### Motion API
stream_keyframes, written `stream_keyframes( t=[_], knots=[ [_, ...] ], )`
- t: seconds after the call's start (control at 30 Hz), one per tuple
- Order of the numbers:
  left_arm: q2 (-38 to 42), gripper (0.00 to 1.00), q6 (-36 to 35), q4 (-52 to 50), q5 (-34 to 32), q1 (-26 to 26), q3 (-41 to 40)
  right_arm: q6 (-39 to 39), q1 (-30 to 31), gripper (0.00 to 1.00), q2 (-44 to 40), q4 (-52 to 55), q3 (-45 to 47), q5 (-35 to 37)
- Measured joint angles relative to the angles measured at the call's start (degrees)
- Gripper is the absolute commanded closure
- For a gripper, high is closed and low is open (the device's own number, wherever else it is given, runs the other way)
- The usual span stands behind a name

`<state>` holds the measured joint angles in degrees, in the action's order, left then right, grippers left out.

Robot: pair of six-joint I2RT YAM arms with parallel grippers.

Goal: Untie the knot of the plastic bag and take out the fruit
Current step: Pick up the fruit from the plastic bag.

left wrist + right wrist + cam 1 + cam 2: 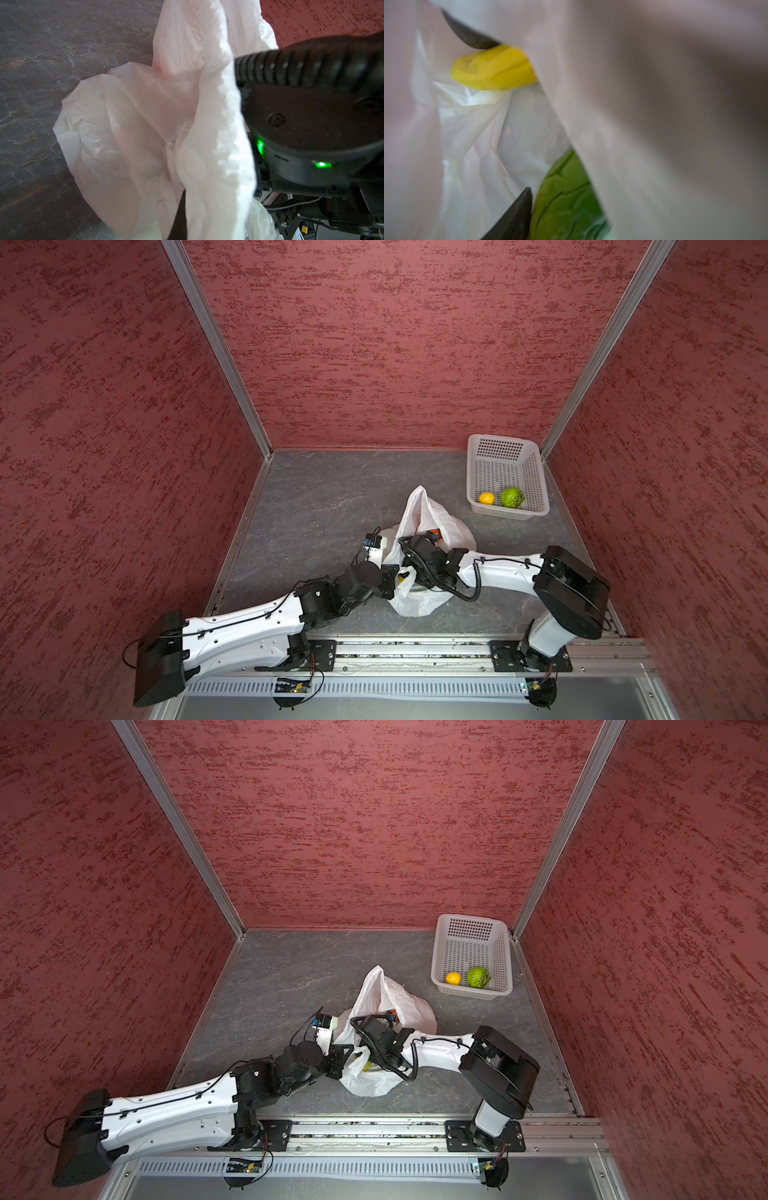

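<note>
The left tool (390,577) is clamped on a fold of the plastic bag (432,514) at its left edge. The left wrist view shows the film drawn up to one dark finger (180,214). The white bag sits on the bench (324,506), mouth gaping, with an orange piece (434,533) showing inside. The right tool (513,116) is down inside the bag, its fingers apart and gripping nothing. A yellow fruit (494,68) touches one finger, and a veined green fruit (566,197) lies just beside the other. Far right, the perforated basket (536,472) holds a small yellow-orange fruit (486,498) beside a bumpy green fruit (512,497).
</note>
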<state>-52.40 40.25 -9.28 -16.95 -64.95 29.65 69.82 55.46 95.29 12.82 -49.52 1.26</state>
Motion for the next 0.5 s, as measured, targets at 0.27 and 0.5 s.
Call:
stream_keyframes(
  t=[0.27, 0.5],
  knots=[
    [0.70, 1.00, 0.00, 0.02, -0.04, 0.00, 0.00, 0.28, 0.00, 0.71, -1.20, -0.07, 0.48, 0.98],
    [1.14, 1.00, -0.26, 0.20, -0.85, 0.00, 0.02, -1.03, 0.00, 0.71, -10.23, 3.52, 0.83, 5.18]
  ],
)
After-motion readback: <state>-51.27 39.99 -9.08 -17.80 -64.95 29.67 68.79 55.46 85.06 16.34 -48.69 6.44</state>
